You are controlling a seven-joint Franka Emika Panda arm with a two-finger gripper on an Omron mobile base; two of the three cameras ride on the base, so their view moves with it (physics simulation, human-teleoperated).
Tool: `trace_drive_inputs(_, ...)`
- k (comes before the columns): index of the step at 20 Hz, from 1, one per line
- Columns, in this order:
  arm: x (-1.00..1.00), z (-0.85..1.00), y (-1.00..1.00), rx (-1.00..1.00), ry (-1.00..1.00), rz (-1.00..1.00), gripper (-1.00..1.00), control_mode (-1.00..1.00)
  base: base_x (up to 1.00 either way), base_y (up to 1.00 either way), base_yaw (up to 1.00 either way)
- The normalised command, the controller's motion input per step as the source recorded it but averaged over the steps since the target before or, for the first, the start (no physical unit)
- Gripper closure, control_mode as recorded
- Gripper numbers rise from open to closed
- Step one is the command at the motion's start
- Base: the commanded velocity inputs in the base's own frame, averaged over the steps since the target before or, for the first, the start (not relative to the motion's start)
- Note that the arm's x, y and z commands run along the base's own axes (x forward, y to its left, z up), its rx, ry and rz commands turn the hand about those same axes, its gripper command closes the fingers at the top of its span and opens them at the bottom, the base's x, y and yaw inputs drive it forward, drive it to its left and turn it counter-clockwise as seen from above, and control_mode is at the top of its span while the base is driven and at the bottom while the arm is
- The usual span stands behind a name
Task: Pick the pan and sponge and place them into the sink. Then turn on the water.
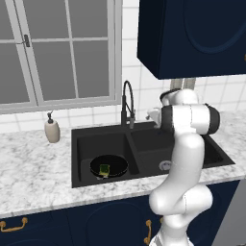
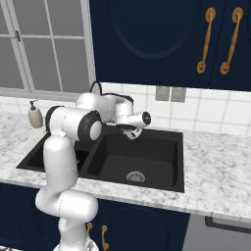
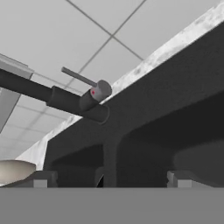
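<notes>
Gripper [image 3: 109,180] fingers spread, nothing between them, rolled sideways over the sink's [image 1: 85,135] right basin. Pan [image 1: 109,166] with sponge [image 1: 104,169] on it sits in left basin. Beyond the fingertips: faucet [image 3: 52,97] base with thin lever [image 3: 79,77], lying ahead, slightly offset, long axis slanting across the hand view. No water visible.

Claw [image 2: 132,133] above black sink [image 2: 147,184]

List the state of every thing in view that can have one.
pan: lying in the sink's left basin
sponge: inside the pan
sink: right basin holds nothing
faucet: no stream visible
gripper: near faucet, open
soap dispenser: upright on counter
</notes>
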Motion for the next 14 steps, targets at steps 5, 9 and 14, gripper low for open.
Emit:
trace_drive_inputs(5, 0.28, 0.00, 0.12, 0.02, -0.01, 0.00, -1.00, -1.00, 0.00, 0.00, 0.00)
trace_drive_inputs(9, 0.25, -0.02, 0.21, 0.00, -0.01, 0.00, -1.00, -1.00, 0.00, 0.00, 0.00)
trace_drive_inputs(14, 0.27, -0.08, 0.19, 0.00, 0.00, 0.00, -1.00, -1.00, 0.00, 0.00, 0.00)
